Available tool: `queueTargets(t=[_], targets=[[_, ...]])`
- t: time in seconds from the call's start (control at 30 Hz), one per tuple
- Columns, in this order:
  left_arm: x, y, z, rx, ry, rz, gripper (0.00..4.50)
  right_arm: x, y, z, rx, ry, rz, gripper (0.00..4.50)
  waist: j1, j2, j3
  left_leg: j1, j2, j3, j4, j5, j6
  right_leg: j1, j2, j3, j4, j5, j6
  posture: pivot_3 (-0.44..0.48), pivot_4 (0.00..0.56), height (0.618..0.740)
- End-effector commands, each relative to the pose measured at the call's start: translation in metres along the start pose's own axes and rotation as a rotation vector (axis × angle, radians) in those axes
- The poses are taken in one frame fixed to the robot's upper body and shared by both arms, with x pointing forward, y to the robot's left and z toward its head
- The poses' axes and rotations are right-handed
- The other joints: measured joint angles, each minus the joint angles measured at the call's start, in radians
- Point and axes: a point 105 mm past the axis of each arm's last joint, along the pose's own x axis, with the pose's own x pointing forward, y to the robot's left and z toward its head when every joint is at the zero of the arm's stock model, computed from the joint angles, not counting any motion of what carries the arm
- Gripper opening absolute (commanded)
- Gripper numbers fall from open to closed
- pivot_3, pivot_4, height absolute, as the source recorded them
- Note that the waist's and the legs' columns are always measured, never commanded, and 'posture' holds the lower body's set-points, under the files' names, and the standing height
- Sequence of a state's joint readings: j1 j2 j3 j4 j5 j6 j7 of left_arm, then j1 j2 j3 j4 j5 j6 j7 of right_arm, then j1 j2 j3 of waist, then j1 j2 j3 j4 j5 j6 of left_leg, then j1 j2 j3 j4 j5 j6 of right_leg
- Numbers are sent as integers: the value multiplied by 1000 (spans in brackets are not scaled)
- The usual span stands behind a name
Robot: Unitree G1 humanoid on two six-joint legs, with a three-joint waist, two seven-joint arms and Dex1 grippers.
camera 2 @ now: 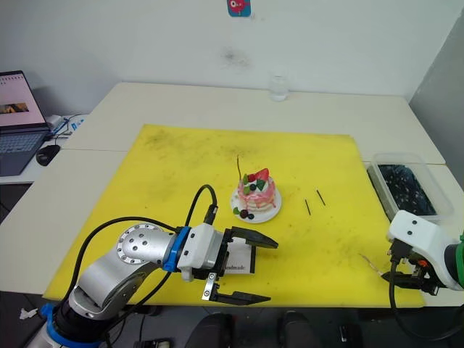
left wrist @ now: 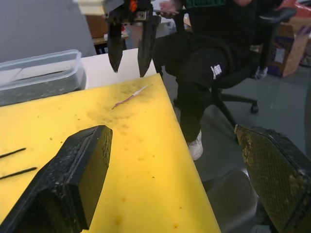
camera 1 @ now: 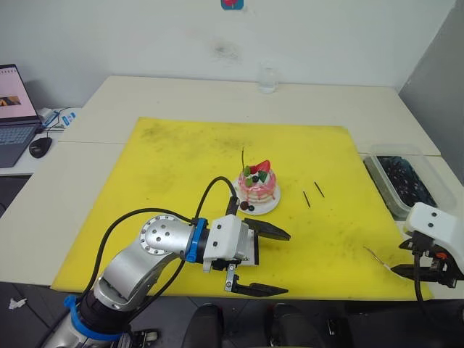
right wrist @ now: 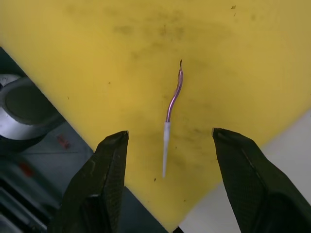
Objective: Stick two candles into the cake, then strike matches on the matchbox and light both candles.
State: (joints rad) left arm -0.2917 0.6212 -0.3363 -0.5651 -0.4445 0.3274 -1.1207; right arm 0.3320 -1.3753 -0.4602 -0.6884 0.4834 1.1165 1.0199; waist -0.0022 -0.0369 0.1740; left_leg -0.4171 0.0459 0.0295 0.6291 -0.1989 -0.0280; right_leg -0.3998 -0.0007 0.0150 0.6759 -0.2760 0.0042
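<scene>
1. My left gripper (camera 2: 250, 270) covers most of the matchbox (camera 2: 237, 262); just a white corner with part of the print shows between my fingers.
2. A clear bin (camera 1: 401, 176) on the table to my right, off the yellow mat (camera 1: 181, 167), holds dark contents I cannot identify.
3. One candle (camera 1: 243, 161) stands upright in the cake (camera 1: 258, 185), on its white plate (camera 1: 265, 207).
4. The second candle (right wrist: 171, 113) lies flat and bent near the mat's right front corner.
5. Two matches (camera 1: 312, 193) lie side by side on the mat, right of the cake.
6. My left arm reaches in low from the front; its jaws are spread wide above the mat, gripping nothing.
7. My right gripper (right wrist: 170, 165) hangs over the lying candle, jaws part open and apart from it.
8. A seated person (left wrist: 209, 53) shows past the mat's edge in the left wrist view.
</scene>
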Motion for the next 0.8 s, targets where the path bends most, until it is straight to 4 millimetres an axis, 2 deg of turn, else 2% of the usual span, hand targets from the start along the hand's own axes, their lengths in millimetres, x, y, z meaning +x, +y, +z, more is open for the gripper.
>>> queueTargets(t=[0.03, 0.53, 0.8], targets=[[5, 0, 5, 47, -23, -7, 4500, 6, -5, -3, -8, 30, -2, 2831, 0, 0, 0, 0, 0, 0, 0, 0, 0, 0, 0, 0, 0, 0, 0, 0, 150, 740], [15, -12, 10, 23, -66, 32, 4500, 28, -9, -10, -3, 57, 47, 2831, -1, 0, 0, 0, 0, 0, 1, 0, 0, 0, 0, 0, 0, 1, 1, 0, 150, 740], [13, -10, 3, -5, -64, 43, 4500, 34, -9, -2, 4, 30, 55, 2831, -2, 0, 0, 1, 0, 0, 1, 0, 0, 0, 0, 1, 2, 1, 1, 0, 150, 740]])
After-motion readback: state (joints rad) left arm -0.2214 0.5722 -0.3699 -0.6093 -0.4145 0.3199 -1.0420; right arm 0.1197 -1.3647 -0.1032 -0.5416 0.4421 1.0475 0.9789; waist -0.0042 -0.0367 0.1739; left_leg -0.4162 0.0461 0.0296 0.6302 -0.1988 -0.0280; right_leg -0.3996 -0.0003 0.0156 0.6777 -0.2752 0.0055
